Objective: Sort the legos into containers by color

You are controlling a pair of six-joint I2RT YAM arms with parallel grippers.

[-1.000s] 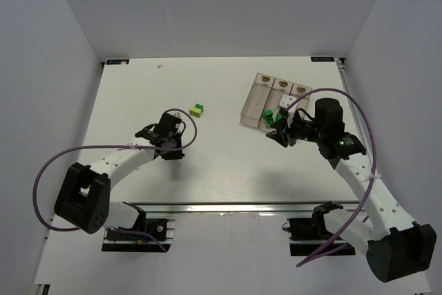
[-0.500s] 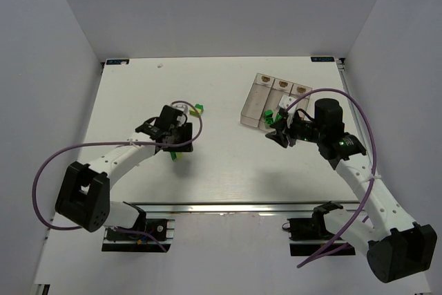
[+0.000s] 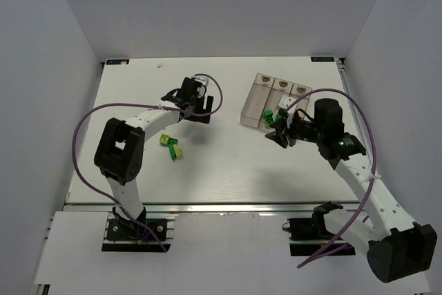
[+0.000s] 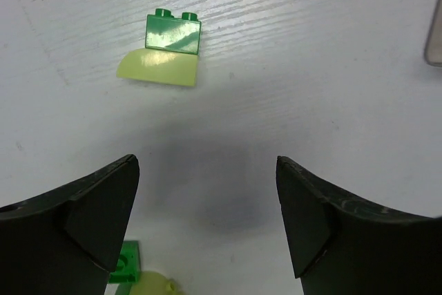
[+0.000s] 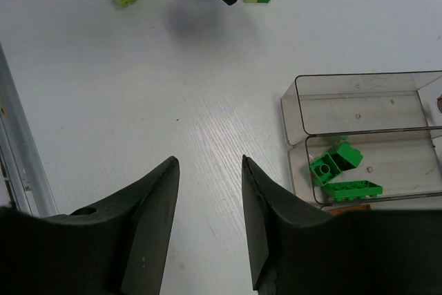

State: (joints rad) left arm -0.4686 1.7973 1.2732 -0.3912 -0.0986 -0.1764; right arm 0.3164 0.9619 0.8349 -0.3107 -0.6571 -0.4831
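Note:
My left gripper (image 3: 200, 107) (image 4: 207, 164) hangs open and empty over the table's middle rear. A dark green brick on a yellow-green piece (image 4: 169, 50) lies ahead of its fingertips, and a second green and yellow-green pair (image 4: 131, 274) shows by the left finger. In the top view that pair (image 3: 169, 145) lies loose on the table. The clear containers (image 3: 257, 94) stand in a row at the right rear; one bin (image 5: 407, 170) holds several green legos (image 5: 335, 164), its neighbour (image 5: 359, 105) looks bare. My right gripper (image 3: 280, 132) (image 5: 207, 160) stands open beside the bins, holding nothing.
White walls enclose the table on three sides. A metal rail (image 3: 228, 206) runs along the near edge by the arm bases. An orange bit (image 5: 349, 206) shows at the edge of the right wrist view. Purple cables loop off both arms.
The left gripper has opened from shut and swung from the table's middle toward the rear. The green and yellow-green pair it left now lies on the table. The right arm has barely moved.

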